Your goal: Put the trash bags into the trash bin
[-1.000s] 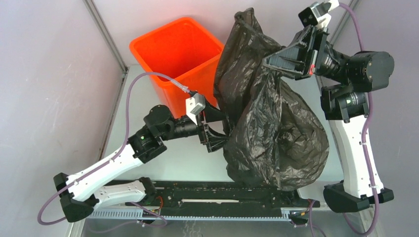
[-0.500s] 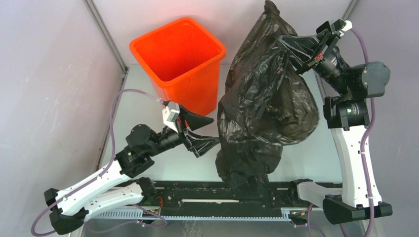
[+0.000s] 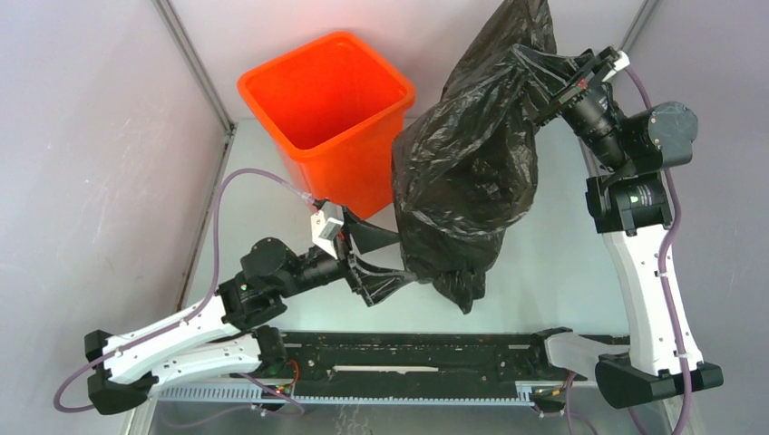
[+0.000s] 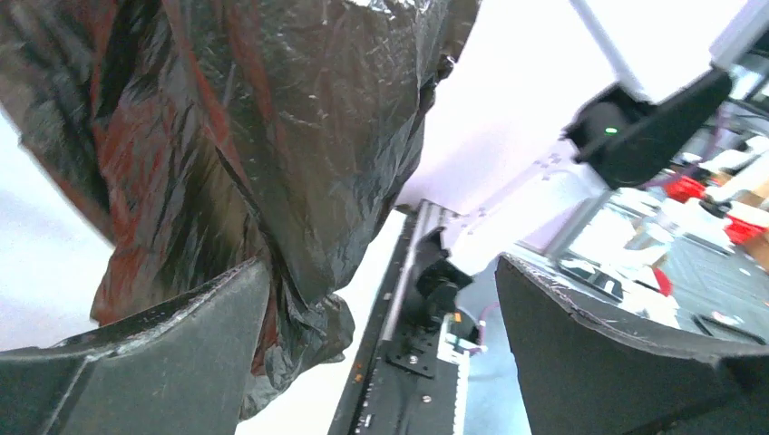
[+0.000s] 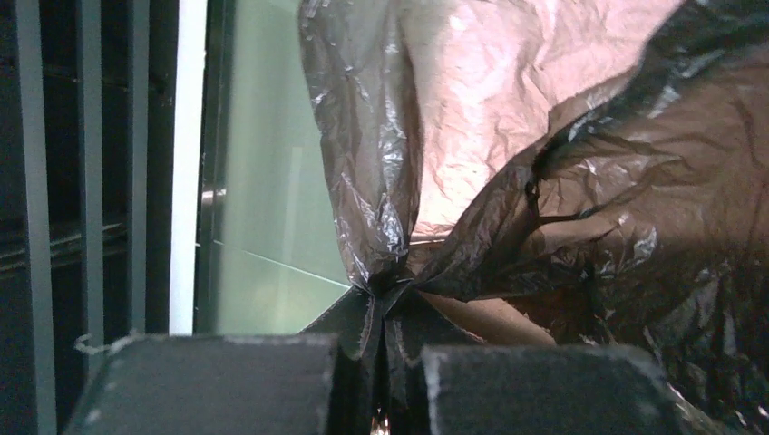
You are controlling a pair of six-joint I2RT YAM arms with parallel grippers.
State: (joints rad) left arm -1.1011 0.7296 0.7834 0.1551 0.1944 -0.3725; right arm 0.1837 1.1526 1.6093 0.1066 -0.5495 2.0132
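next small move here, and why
Probably ease the left gripper forward and close on the lower folds of the trash bag: the jaws stand open beside the plastic, the right gripper pinches its upper part, and it hangs beside the trash bin.

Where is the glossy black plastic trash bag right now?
The glossy black plastic bag hangs right of centre in the top view, just right of the tall orange plastic bin, pinched by the right hand, lower end beside the open left hand.
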